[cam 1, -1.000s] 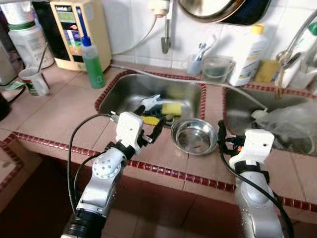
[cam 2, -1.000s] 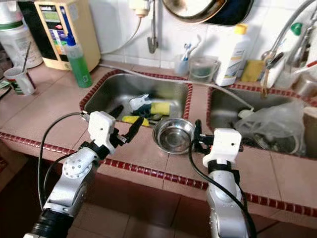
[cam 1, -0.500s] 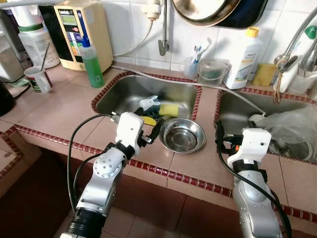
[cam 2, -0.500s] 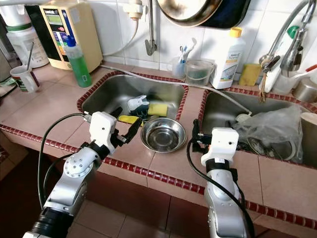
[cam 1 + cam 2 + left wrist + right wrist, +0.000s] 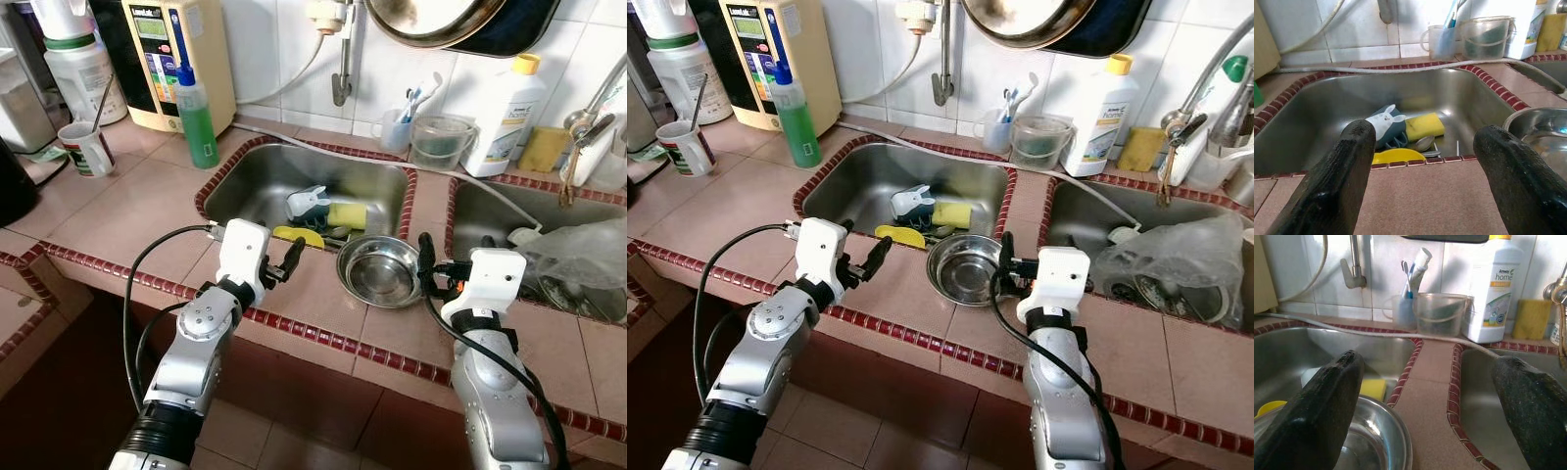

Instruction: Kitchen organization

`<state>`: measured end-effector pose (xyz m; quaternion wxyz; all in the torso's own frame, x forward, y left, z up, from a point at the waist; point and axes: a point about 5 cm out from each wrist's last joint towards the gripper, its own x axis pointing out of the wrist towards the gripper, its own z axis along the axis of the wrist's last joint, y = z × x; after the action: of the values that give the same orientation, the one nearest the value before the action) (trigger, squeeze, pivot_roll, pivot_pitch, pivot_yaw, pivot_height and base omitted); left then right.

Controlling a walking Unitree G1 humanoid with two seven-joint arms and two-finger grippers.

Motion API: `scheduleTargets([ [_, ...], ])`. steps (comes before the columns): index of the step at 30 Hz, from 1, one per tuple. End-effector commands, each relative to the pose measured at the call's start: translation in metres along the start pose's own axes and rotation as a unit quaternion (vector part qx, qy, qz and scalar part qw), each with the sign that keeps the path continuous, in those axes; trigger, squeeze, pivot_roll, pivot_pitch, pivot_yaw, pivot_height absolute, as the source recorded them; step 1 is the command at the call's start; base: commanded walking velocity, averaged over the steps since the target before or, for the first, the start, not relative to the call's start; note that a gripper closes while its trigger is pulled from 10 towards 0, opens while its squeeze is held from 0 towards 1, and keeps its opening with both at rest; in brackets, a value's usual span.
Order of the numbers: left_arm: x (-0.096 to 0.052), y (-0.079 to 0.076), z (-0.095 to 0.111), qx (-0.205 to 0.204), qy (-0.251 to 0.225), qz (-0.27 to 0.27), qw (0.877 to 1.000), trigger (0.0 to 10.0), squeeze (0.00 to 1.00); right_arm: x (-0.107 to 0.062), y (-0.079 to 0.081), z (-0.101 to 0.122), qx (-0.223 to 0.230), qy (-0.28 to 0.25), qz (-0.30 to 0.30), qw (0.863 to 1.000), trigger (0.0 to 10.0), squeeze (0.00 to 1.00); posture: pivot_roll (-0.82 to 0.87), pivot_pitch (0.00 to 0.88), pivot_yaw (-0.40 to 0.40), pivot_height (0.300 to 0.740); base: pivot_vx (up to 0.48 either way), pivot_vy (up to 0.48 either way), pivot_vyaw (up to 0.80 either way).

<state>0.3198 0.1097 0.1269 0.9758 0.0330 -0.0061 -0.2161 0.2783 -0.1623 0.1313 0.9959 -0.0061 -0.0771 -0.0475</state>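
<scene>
Both arms shifted left; bottle (image 5: pixel 1495 289) reads "home".

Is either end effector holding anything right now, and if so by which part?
Nothing is held. The left end effector and right end effector are both open and empty, either side of the steel bowl.

Both arms are silver metal, built of rounded, jointed segments with small dark screws at the elbow housings. Each ends in a boxy white wrist block. A black cable loops from each block along the arm. The left pincer (image 5: pixel 279 266) and right pincer (image 5: pixel 427 262) each have two long black fingers (image 5: pixel 1347 181) with a rough, grainy surface and blunt rounded tips. A small orange mark shows beside the right wrist block.
</scene>
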Motion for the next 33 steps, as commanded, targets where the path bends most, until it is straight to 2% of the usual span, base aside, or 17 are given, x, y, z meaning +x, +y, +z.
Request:
scheduleTargets([
  [1,0.001,-0.001,0.008,0.008,-0.01,-0.007,1.0,10.0,0.0,0.001,-0.001,0.002,-0.004,-0.003,-0.001,1.0,10.0,0.0,-0.01,0.0,0.005,0.74,0.0,0.0,0.0],
  [9,0.002,-0.003,0.016,0.021,-0.03,-0.006,0.999,10.0,0.0,0.004,-0.002,0.003,-0.02,-0.005,0.007,1.0,10.0,0.0,-0.01,0.0,-0.005,0.74,0.0,0.0,0.0],
  [10,0.002,-0.002,0.02,0.019,-0.05,-0.008,0.999,10.0,0.0,0.004,-0.003,0.003,-0.021,-0.005,0.008,1.0,10.0,0.0,-0.01,0.0,-0.006,0.74,0.0,0.0,0.0],
  [12,0.001,-0.001,0.024,0.02,-0.062,-0.008,0.998,10.0,0.0,0.005,-0.003,0.004,-0.022,-0.006,0.009,1.0,10.0,0.0,-0.01,0.0,-0.006,0.74,0.0,0.0,0.0],
  [25,0.001,-0.001,0.027,0.022,-0.07,-0.029,0.997,10.0,0.0,0.007,-0.004,0.006,-0.023,-0.01,0.007,1.0,10.0,0.0,-0.02,0.0,-0.003,0.74,0.0,0.0,0.0],
  [33,0.001,-0.002,0.027,0.047,-0.068,-0.044,0.996,10.0,0.0,0.01,-0.002,0.008,-0.018,-0.012,0.008,1.0,10.0,0.0,-0.02,0.0,-0.001,0.74,0.0,0.0,0.0],
])
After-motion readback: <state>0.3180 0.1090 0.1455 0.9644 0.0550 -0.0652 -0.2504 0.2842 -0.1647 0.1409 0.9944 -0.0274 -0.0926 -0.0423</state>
